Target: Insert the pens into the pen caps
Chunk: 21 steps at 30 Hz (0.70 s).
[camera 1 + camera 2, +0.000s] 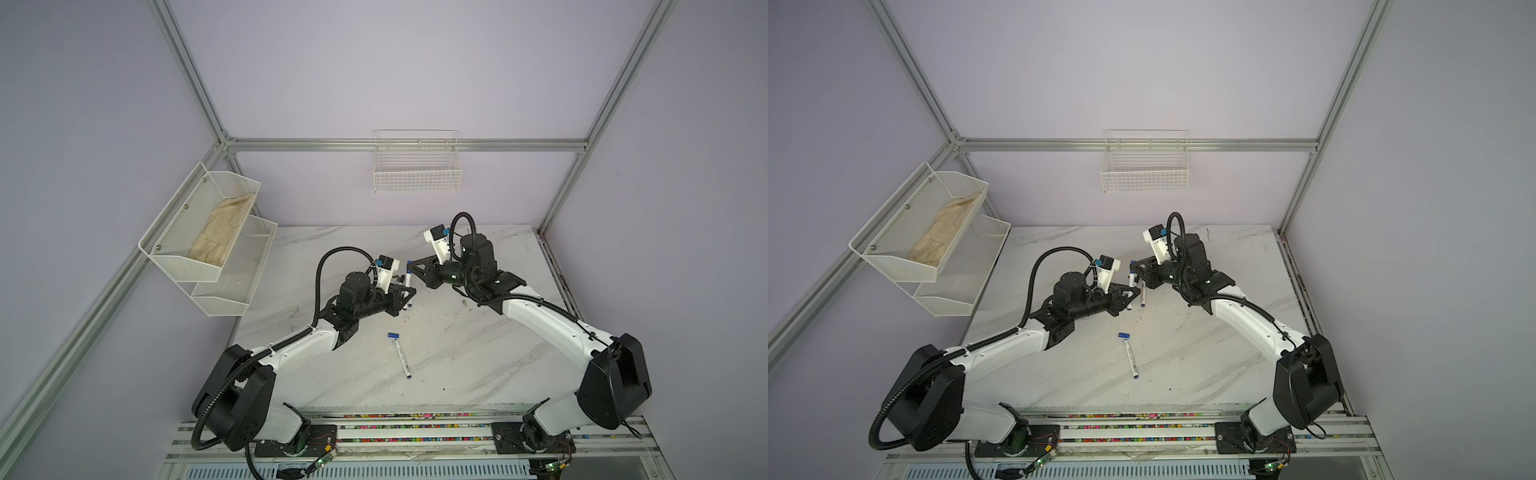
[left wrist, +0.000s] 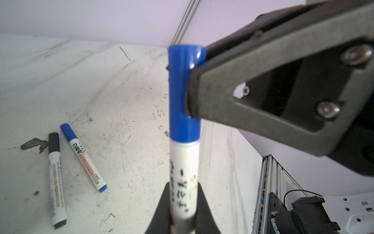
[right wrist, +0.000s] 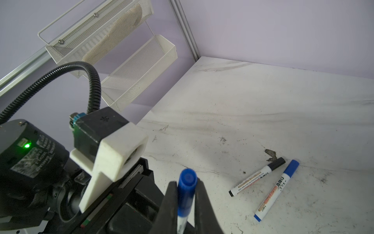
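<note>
A white pen (image 2: 185,182) stands upright between the fingers of my left gripper (image 2: 183,204), which is shut on its barrel. A blue pen cap (image 2: 184,91) sits over the pen's upper end, and my right gripper (image 3: 186,194) is shut on that cap (image 3: 187,182). In a top view the two grippers meet above the table's middle, left gripper (image 1: 405,289) and right gripper (image 1: 413,271). A loose blue cap (image 1: 393,335) lies just beyond an uncapped pen (image 1: 402,359). A black-capped pen (image 3: 257,177) and a blue-capped pen (image 3: 276,190) lie side by side on the table.
The marble table (image 1: 478,365) is scuffed and stained. White mesh shelves (image 1: 199,232) holding a cloth hang on the left wall, and a wire basket (image 1: 417,174) hangs on the back wall. A rail (image 1: 415,432) runs along the front edge.
</note>
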Motion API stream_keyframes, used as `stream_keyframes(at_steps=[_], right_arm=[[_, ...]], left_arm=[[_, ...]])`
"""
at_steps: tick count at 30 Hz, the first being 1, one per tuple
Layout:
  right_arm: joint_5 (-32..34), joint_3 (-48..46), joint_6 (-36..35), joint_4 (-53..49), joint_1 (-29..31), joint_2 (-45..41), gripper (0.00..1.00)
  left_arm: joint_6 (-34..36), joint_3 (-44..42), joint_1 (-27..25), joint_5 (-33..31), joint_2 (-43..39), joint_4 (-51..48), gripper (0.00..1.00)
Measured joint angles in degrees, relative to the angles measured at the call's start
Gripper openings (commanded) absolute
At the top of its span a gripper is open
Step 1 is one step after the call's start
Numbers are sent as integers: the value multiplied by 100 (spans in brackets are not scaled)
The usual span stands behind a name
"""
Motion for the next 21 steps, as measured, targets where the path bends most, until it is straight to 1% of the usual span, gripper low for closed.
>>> stream_keyframes(at_steps=[3,6,11,15,16,17,19,21], right_arm=[[186,0,-11,-57,28,-20,0],[225,0,-15,-87,37,-7,0],[50,52,-15,-129,37,26,0],[-72,229,-24,-310,22,26,0],[-79,295,-24,-374,15,26,4],[-81,358,-22,-424,11,26,13],[-59,463,-22,-518,7,26,29],[-42,501,-31,-807,7,24,37]], left_arm=[[245,2,0,-111,-13,-68,0],[573,4,0,-251,-68,-264,0],[1147,7,-13,-470,-118,-507,0],[1207,7,-116,-638,-118,-450,0],[1200,7,-146,-697,-118,-398,0],[1174,7,-186,-769,-118,-328,0],[1099,7,-262,-898,-118,-203,0],[925,7,-310,-1097,-118,192,0]])
